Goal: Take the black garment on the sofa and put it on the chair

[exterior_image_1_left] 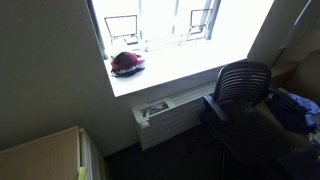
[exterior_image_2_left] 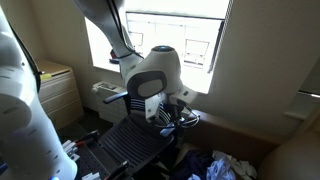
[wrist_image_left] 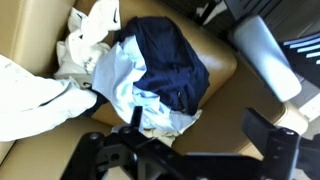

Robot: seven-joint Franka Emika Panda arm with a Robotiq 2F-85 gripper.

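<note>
Spread wide at the jaws: two dark fingers (wrist_image_left: 120,150) low in the wrist view, with nothing caught between them. Ahead of that gap and clear of both fingers, the black garment (wrist_image_left: 170,65), bunched in a loose heap on the tan sofa (wrist_image_left: 225,60), not on the chair. Under it and beside it, a pale-blue cloth (wrist_image_left: 120,88). Further toward that view's upper left, a crumpled white cloth (wrist_image_left: 95,35) touching the blue one. At the right edge, a grey padded bar (wrist_image_left: 265,50), too partial to identify.

Further out, in an exterior view, the white arm (exterior_image_2_left: 105,25) bent down from above, with its wrist hanging over the black mesh chair (exterior_image_2_left: 130,145). Low beside the chair, a jumble of blue and white fabric (exterior_image_2_left: 225,165), too dim to sort piece from piece. From the opposite angle, the same chair (exterior_image_1_left: 240,85), upright near the wall, with a patch of blue fabric just past it at the frame's edge.

Around all this, a small, shadowed room. A bright window (exterior_image_1_left: 160,25), washed out by daylight in both exterior views. Beneath it, a deep white sill (exterior_image_1_left: 185,72) carrying a rounded red object (exterior_image_1_left: 127,63). Under the sill, a white radiator (exterior_image_1_left: 170,115). In the near corner, a pale wooden cabinet (exterior_image_1_left: 40,155). Underfoot, a dark floor (exterior_image_1_left: 120,160), its surface lost in shade.
</note>
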